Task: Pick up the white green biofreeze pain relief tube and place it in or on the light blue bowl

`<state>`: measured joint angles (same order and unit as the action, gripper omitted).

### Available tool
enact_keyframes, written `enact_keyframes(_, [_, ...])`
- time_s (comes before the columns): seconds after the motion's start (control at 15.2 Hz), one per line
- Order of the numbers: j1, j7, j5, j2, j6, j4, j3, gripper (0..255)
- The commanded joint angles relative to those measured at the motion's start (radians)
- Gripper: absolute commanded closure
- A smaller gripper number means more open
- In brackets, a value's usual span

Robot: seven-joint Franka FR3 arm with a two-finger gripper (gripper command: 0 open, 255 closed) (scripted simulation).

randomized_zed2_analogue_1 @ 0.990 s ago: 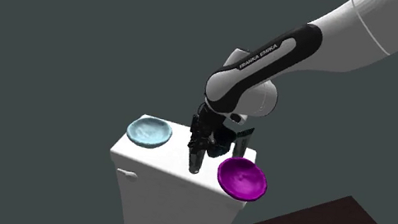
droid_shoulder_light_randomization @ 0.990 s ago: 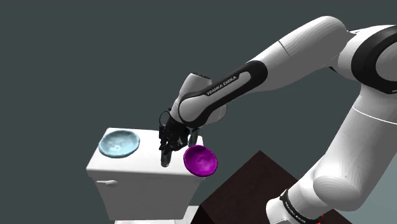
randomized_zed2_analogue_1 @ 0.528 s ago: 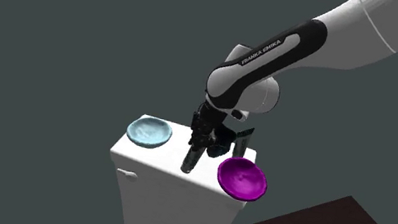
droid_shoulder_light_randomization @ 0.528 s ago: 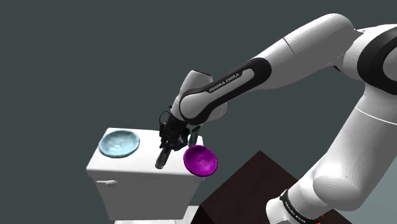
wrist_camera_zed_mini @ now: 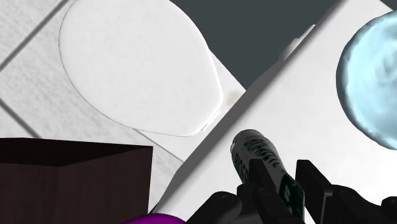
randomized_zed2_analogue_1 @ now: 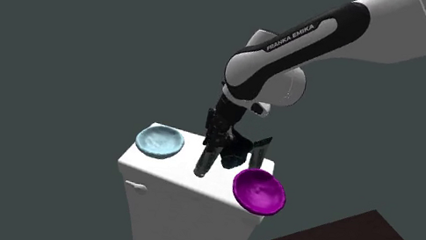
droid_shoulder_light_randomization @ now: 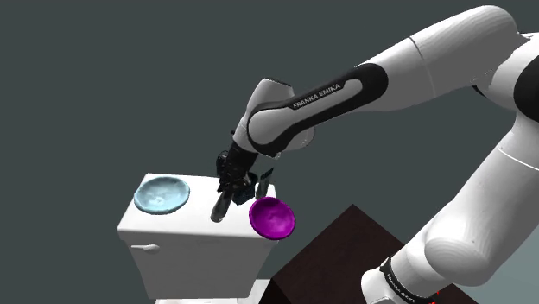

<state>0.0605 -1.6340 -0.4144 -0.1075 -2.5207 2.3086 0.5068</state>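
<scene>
Shoulder view: I read the black gripper [droid_shoulder_light_randomization: 228,183] clamped on a dark cylindrical tube [droid_shoulder_light_randomization: 219,208], long axis steeply tilted, over the white tank lid [droid_shoulder_light_randomization: 186,226]. The light blue round bowl [droid_shoulder_light_randomization: 161,193] lies at its 9 o'clock.

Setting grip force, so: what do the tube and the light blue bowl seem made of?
The tube: dark, smooth, faint sheen, printed lettering; probably plastic. The light blue bowl: mottled, glossy, wavy surface; perhaps glazed ceramic or glass, unclear.
</scene>
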Motion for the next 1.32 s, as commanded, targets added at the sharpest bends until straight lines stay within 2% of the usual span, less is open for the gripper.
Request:
enact_keyframes(0.0, [0.003,-0.004,-0.002,0.021,0.027,-0.007,0.0,255])
enact_keyframes(0.79, [0.014,-0.029,-0.01,0.128,0.18,-0.06,-0.007,255])
enact_keyframes(1.25, [-0.035,-0.207,0.187,-0.128,0.254,-0.399,-0.005,255])
